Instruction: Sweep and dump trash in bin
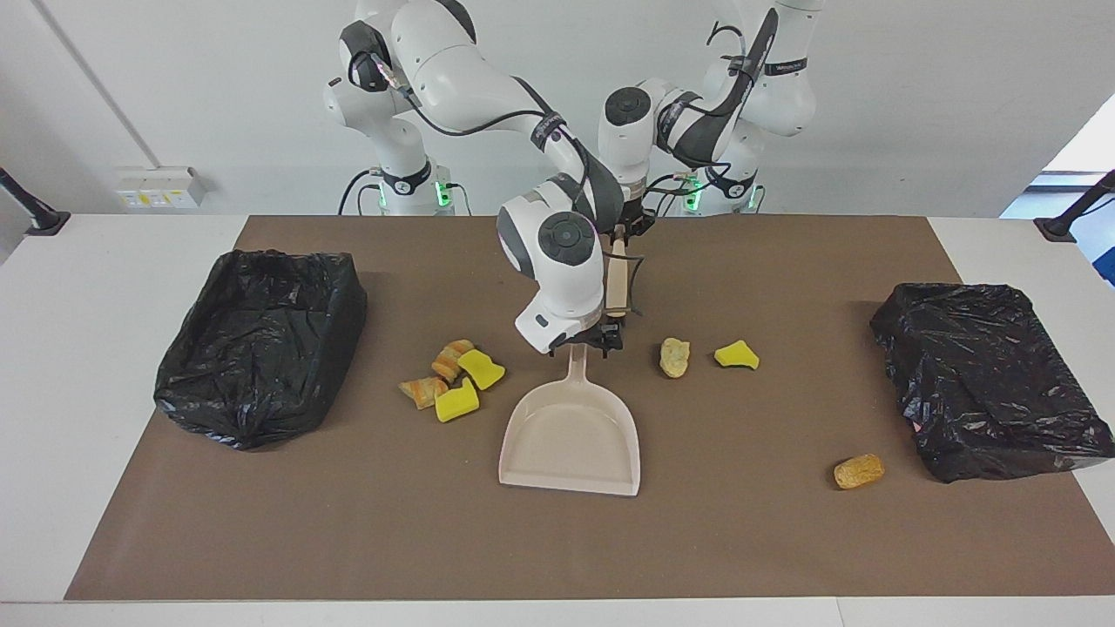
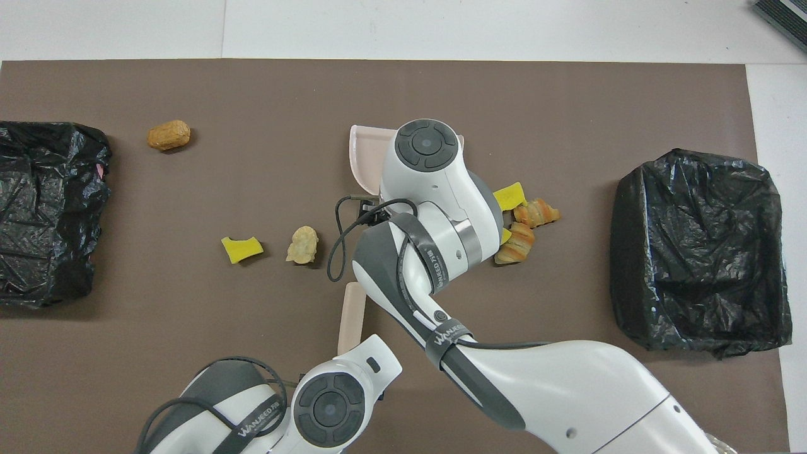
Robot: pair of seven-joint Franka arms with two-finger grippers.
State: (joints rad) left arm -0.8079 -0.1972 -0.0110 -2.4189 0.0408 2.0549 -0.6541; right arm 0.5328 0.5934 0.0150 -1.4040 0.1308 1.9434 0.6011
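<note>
— Beige dustpan (image 1: 571, 435) flat on the brown mat (image 1: 766, 540) in the facing view. Handle toward the robots, mouth away, so a long axis running near to far.
— Right gripper (image 1: 585, 336)?
— Spread wide right at the handle's tip, gripping nothing. Cannot tell whether touching.
— Left gripper (image 1: 629, 228)?
— Clamped on a pale stick (image 1: 617, 280), hanging just beside the right wrist.
— Trash?
— Clump of four chunks (image 1: 449, 376) beside the pan toward the right arm's end. Pair of chunks (image 1: 675, 357) toward the left arm's end. Tan lump (image 1: 859, 471) near the black bin (image 1: 989, 379) there.
— From overhead?
— Pan mostly hidden under the right wrist. Probably straight down, closing across the handle.
</note>
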